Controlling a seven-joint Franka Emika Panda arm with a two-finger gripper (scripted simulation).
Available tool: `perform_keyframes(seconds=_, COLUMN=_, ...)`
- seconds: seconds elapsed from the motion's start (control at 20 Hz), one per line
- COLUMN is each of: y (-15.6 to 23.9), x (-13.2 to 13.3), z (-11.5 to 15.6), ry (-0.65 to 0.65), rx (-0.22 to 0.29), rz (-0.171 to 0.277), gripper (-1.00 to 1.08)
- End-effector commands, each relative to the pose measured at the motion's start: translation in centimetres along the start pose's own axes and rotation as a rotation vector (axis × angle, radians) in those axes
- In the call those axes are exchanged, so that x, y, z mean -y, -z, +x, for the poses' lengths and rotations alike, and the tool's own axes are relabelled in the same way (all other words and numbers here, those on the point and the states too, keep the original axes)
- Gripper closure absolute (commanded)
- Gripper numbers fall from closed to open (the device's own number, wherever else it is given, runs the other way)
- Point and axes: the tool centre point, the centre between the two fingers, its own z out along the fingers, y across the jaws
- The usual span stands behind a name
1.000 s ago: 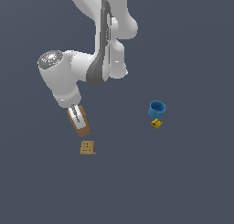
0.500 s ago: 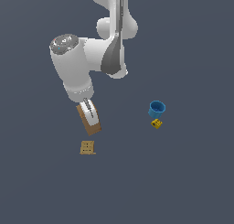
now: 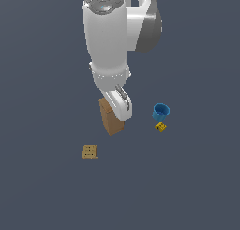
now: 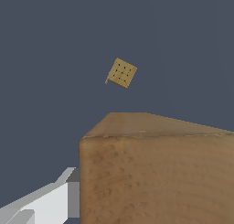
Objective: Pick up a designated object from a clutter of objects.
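Since half a second ago, my arm (image 3: 110, 41) has swung toward the exterior view's right and come closer to that camera, and the brown box (image 3: 110, 117) has travelled with it, away from the spot just above the small tan dotted square (image 3: 89, 151). That square has stayed where it was on the dark grey bench (image 3: 42, 187), and so have the blue cup (image 3: 160, 112) and the tiny yellow block (image 3: 161, 126).

My fingers (image 3: 121, 103) are clenched on the brown box: in the exterior view my white hand covers its upper right, with no finger to be made out, and in the wrist view the box (image 4: 155, 173) fills the near frame, with a pale finger (image 4: 50, 200) pressed against its edge. The second finger is hidden behind the box in that view.

The box hangs tilted beneath my wrist, long axis roughly up and down, lower end leaning toward the exterior view's right. It looks raised off the bench, though neither view shows a clear gap.

The dotted square lies flat, down and to the exterior view's left of the box, apart from it; in the wrist view I see it (image 4: 122, 73) beyond the box's far edge. The blue cup stands to the exterior view's right of the box, near but not touching, and the yellow block sits just beside the cup.
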Motion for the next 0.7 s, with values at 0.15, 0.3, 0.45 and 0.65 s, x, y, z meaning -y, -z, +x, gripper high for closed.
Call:
perform_keyframes(seconds=0.15, y=5.0, x=3.8, z=-4.3, ry=-0.001, rx=-0.005, rz=0.008, gripper=1.08)
perform_keyframes(seconds=0.3, y=7.4, x=5.8, z=-6.6, ry=-0.001, rx=-0.004, rz=0.008, gripper=1.08)
perform_keyframes(seconds=0.45, y=9.5, x=7.6, z=-8.6, ry=-0.001, rx=-0.003, rz=0.008, gripper=1.08)
perform_keyframes(seconds=0.65, y=12.0, x=9.7, z=-10.9, ry=-0.001, rx=-0.002, rz=0.008, gripper=1.08)
